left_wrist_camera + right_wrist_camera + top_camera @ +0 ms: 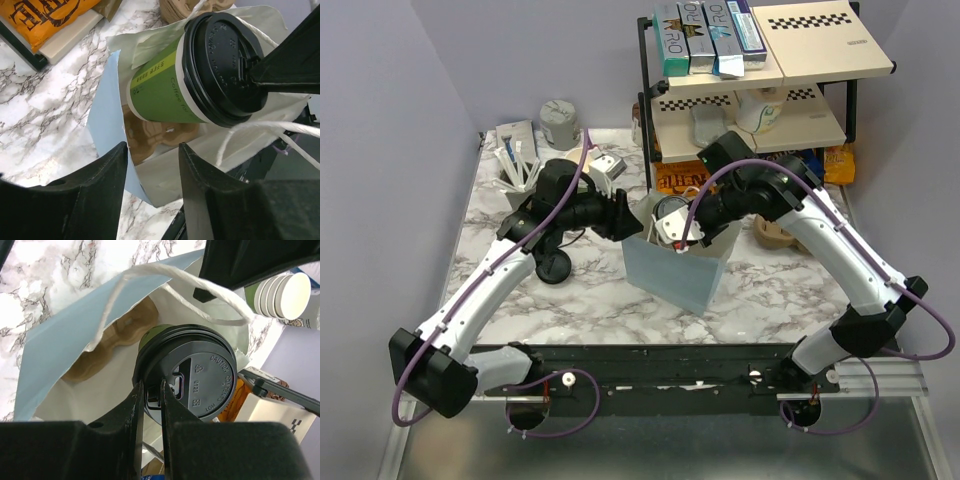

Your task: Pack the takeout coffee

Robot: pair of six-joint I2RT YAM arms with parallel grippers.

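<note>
The takeout coffee [160,87], green-sided with a round black lid [205,372], hangs tilted over the open mouth of a pale blue paper bag [670,275]. My right gripper [150,390] is shut on the lid's rim at the sip hole, and its dark fingers [285,75] show at the lid in the left wrist view. My left gripper [152,150] stands open just outside the bag's near wall [107,115], with nothing pinched between its fingers. A brown pulp carrier [155,132] lies at the bottom of the bag. The bag's white cord handle [165,290] loops over the cup.
A black wire shelf rack [750,90] with boxes stands at the back right, an orange packet [680,178] at its foot. A stack of lidless cups [280,295] is behind the bag. A loose black lid [555,268] lies left of the bag, and brown pulp carriers [775,232] to its right.
</note>
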